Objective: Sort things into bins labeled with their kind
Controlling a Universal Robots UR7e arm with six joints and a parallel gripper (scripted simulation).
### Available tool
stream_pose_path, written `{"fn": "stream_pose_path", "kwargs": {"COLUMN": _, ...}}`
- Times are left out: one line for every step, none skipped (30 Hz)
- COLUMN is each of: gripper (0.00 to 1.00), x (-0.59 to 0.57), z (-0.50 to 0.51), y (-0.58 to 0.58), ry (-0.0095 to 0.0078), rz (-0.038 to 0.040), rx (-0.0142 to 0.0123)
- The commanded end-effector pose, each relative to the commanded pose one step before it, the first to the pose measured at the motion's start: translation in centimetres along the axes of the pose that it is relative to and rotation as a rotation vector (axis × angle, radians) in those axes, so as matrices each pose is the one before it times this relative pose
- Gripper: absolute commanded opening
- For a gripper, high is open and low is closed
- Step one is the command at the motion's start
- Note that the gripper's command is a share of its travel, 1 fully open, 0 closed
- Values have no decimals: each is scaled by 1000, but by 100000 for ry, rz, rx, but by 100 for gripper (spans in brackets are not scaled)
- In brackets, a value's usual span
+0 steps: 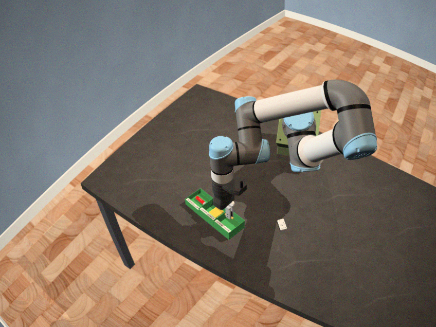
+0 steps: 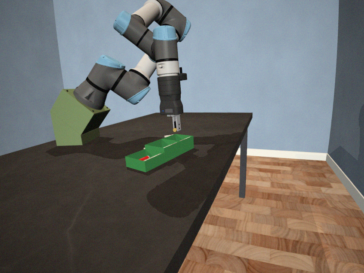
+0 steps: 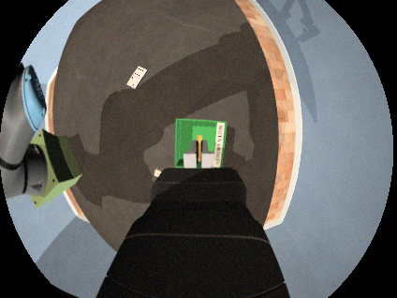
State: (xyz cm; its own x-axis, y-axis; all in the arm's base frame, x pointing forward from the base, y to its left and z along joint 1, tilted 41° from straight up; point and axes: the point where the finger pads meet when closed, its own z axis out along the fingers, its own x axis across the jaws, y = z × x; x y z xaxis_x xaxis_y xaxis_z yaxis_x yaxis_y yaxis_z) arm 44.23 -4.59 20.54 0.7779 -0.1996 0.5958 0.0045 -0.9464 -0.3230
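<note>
My gripper [image 1: 229,215] [image 2: 176,129] [image 3: 199,147] is shut on a slim brass-coloured bolt [image 2: 174,129] [image 3: 199,154]. It hangs above the end bin [image 1: 236,231] [image 3: 178,141], whose label reads NUTS+BOLTS. A red cylinder [image 1: 200,199] [image 2: 144,158] with a pale end lies in the bin at the other end. A flat yellow piece [image 1: 216,212] lies in the middle bin. The other two labels are too small to read surely. A white domino [image 1: 282,224] [image 2: 167,135] [image 3: 137,77] with dark pips lies on the table. A small white die [image 1: 232,203] [image 3: 157,173] stands beside the bins.
The three green bins stand joined in a row on the dark table [image 1: 334,246] [image 2: 73,211]. The green robot base [image 1: 281,139] [image 2: 68,123] [image 3: 58,169] stands at the table's far side. The table's front edge runs past the labelled side of the bins.
</note>
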Motion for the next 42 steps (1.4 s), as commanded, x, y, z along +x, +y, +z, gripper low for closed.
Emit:
{"fn": "stream_pose_path", "kwargs": {"gripper": 0, "x": 73, "z": 114, "y": 23, "ry": -1201, "rz": 7490, "rx": -2774}}
{"fn": "stream_pose_path", "kwargs": {"gripper": 0, "x": -73, "z": 1, "y": 20, "ry": 0, "rz": 0, "rx": 0}}
{"fn": "stream_pose_path", "kwargs": {"gripper": 0, "x": -74, "z": 1, "y": 19, "ry": 0, "rz": 0, "rx": 0}}
{"fn": "stream_pose_path", "kwargs": {"gripper": 0, "x": -76, "z": -6, "y": 21, "ry": 0, "rz": 0, "rx": 1}}
{"fn": "stream_pose_path", "kwargs": {"gripper": 0, "x": -69, "z": 3, "y": 16, "ry": 0, "rz": 0, "rx": -1}}
{"fn": "stream_pose_path", "kwargs": {"gripper": 0, "x": -65, "z": 2, "y": 15, "ry": 0, "rz": 0, "rx": 0}}
{"fn": "stream_pose_path", "kwargs": {"gripper": 0, "x": -61, "z": 2, "y": 14, "ry": 0, "rz": 0, "rx": 0}}
{"fn": "stream_pose_path", "kwargs": {"gripper": 0, "x": -56, "z": 1, "y": 12, "ry": 0, "rz": 0, "rx": 0}}
{"fn": "stream_pose_path", "kwargs": {"gripper": 0, "x": -44, "z": 3, "y": 16, "ry": -1, "rz": -1, "rx": 3}}
{"fn": "stream_pose_path", "kwargs": {"gripper": 0, "x": -43, "z": 3, "y": 7, "ry": -1, "rz": 1, "rx": -1}}
{"fn": "stream_pose_path", "kwargs": {"gripper": 0, "x": -47, "z": -4, "y": 6, "ry": 1, "rz": 1, "rx": -2}}
{"fn": "stream_pose_path", "kwargs": {"gripper": 0, "x": 0, "z": 0, "y": 0, "ry": 0, "rz": 0, "rx": 0}}
{"fn": "stream_pose_path", "kwargs": {"gripper": 0, "x": 0, "z": 0, "y": 0, "ry": 0, "rz": 0, "rx": 0}}
{"fn": "stream_pose_path", "kwargs": {"gripper": 0, "x": -20, "z": 4, "y": 4, "ry": -1, "rz": 0, "rx": 0}}
{"fn": "stream_pose_path", "kwargs": {"gripper": 0, "x": -22, "z": 0, "y": 4, "ry": 0, "rz": 0, "rx": 0}}
{"fn": "stream_pose_path", "kwargs": {"gripper": 0, "x": -19, "z": 0, "y": 3, "ry": 0, "rz": 0, "rx": 0}}
{"fn": "stream_pose_path", "kwargs": {"gripper": 0, "x": -17, "z": 0, "y": 3, "ry": 0, "rz": 0, "rx": 0}}
{"fn": "stream_pose_path", "kwargs": {"gripper": 0, "x": -15, "z": 0, "y": 2, "ry": 0, "rz": 0, "rx": 0}}
{"fn": "stream_pose_path", "kwargs": {"gripper": 0, "x": -13, "z": 0, "y": 2, "ry": 0, "rz": 0, "rx": 0}}
{"fn": "stream_pose_path", "kwargs": {"gripper": 0, "x": -11, "z": 0, "y": 1, "ry": 0, "rz": 0, "rx": 0}}
{"fn": "stream_pose_path", "kwargs": {"gripper": 0, "x": -9, "z": 0, "y": 1, "ry": 0, "rz": 0, "rx": 0}}
{"fn": "stream_pose_path", "kwargs": {"gripper": 0, "x": -7, "z": 0, "y": 1, "ry": 0, "rz": 0, "rx": 0}}
{"fn": "stream_pose_path", "kwargs": {"gripper": 0, "x": -5, "z": -1, "y": 1, "ry": 0, "rz": 0, "rx": 0}}
{"fn": "stream_pose_path", "kwargs": {"gripper": 0, "x": -4, "z": -1, "y": 0, "ry": 0, "rz": 0, "rx": 0}}
{"fn": "stream_pose_path", "kwargs": {"gripper": 0, "x": -3, "z": -1, "y": 0, "ry": 0, "rz": 0, "rx": 0}}
{"fn": "stream_pose_path", "kwargs": {"gripper": 0, "x": -2, "z": -1, "y": 0, "ry": 0, "rz": 0, "rx": 0}}
{"fn": "stream_pose_path", "kwargs": {"gripper": 0, "x": -1, "z": 0, "y": 0, "ry": 0, "rz": 0, "rx": 0}}
{"fn": "stream_pose_path", "kwargs": {"gripper": 0, "x": -4, "z": 193, "y": 2, "ry": 0, "rz": 0, "rx": 1}}
{"fn": "stream_pose_path", "kwargs": {"gripper": 0, "x": 0, "z": 0, "y": 0, "ry": 0, "rz": 0, "rx": 0}}
{"fn": "stream_pose_path", "kwargs": {"gripper": 0, "x": 0, "z": 0, "y": 0, "ry": 0, "rz": 0, "rx": 0}}
{"fn": "stream_pose_path", "kwargs": {"gripper": 0, "x": -2, "z": 197, "y": 1, "ry": 0, "rz": 0, "rx": 1}}
{"fn": "stream_pose_path", "kwargs": {"gripper": 0, "x": 2, "z": 206, "y": -1, "ry": 1, "rz": 0, "rx": -1}}
{"fn": "stream_pose_path", "kwargs": {"gripper": 0, "x": 0, "z": 199, "y": 0, "ry": 0, "rz": 0, "rx": 0}}
{"fn": "stream_pose_path", "kwargs": {"gripper": 0, "x": 0, "z": 200, "y": 0, "ry": 0, "rz": 0, "rx": 0}}
{"fn": "stream_pose_path", "kwargs": {"gripper": 0, "x": 0, "z": 200, "y": 0, "ry": 0, "rz": 0, "rx": 0}}
{"fn": "stream_pose_path", "kwargs": {"gripper": 0, "x": 0, "z": 200, "y": 0, "ry": 0, "rz": 0, "rx": 0}}
{"fn": "stream_pose_path", "kwargs": {"gripper": 0, "x": 0, "z": 200, "y": 0, "ry": 0, "rz": 0, "rx": 0}}
{"fn": "stream_pose_path", "kwargs": {"gripper": 0, "x": 0, "z": 200, "y": 0, "ry": 0, "rz": 0, "rx": 0}}
{"fn": "stream_pose_path", "kwargs": {"gripper": 0, "x": 0, "z": 200, "y": 0, "ry": 0, "rz": 0, "rx": 0}}
{"fn": "stream_pose_path", "kwargs": {"gripper": 0, "x": 0, "z": 200, "y": 0, "ry": 0, "rz": 0, "rx": 0}}
{"fn": "stream_pose_path", "kwargs": {"gripper": 0, "x": 0, "z": 200, "y": 0, "ry": 0, "rz": 0, "rx": 0}}
{"fn": "stream_pose_path", "kwargs": {"gripper": 0, "x": 0, "z": 200, "y": 0, "ry": 0, "rz": 0, "rx": 0}}
